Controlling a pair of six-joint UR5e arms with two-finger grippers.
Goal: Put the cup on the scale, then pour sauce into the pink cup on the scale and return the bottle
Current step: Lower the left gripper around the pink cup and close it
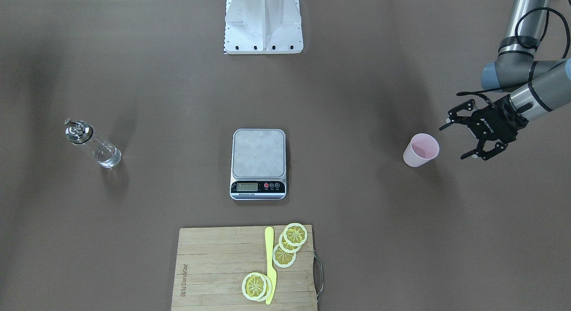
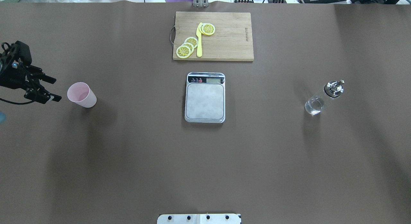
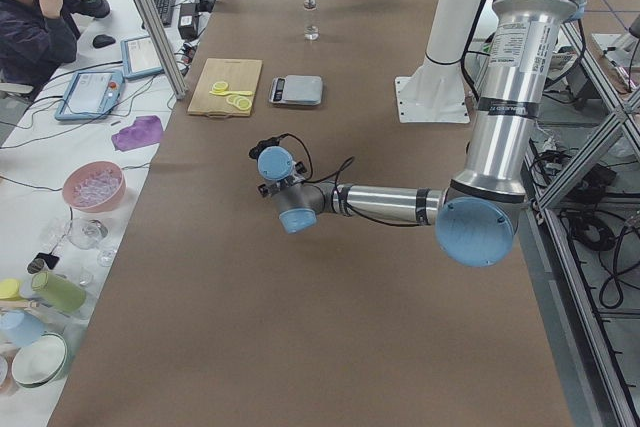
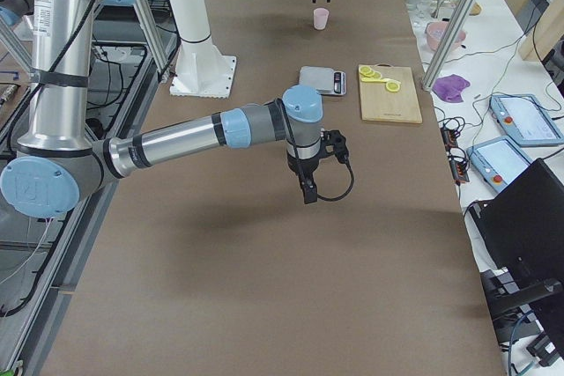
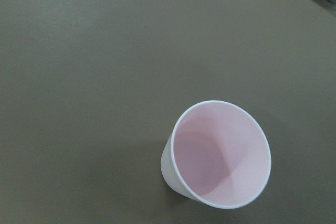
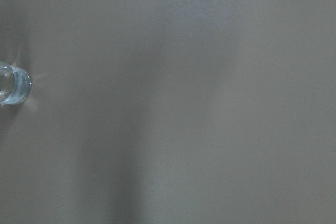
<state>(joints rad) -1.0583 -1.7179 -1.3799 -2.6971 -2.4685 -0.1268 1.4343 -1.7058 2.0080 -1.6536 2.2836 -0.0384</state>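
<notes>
Left gripper [image 1: 453, 142]: spread wide and holding nothing. I see it just beside the pink cup [image 1: 420, 150], on the side away from the table's middle, fingers aimed at the cup and not touching it.
Right gripper [image 4: 307, 193]: pointing down above the brown table [image 1: 357, 239]. Only the side camera catches it, and it is spread wide.
Pink cup: upright on the table on the robot's left, mouth up. My left wrist camera looks straight down into it.
Kitchen scale [image 1: 258, 163]: flat in the middle of the table, display strip facing away from the robot, well apart from the cup.
Glass bottle [image 1: 93, 143]: upright on the robot's right, metal cap on, well apart from the scale. Its base shows at the edge of my right wrist camera.
Sauce [image 1: 107, 155]: a little clear liquid low in the bottle.
Cutting board [image 1: 214, 266]: wooden, beyond the scale from the robot, carrying lemon slices [image 1: 294, 234] and a yellow knife [image 1: 270, 262].
</notes>
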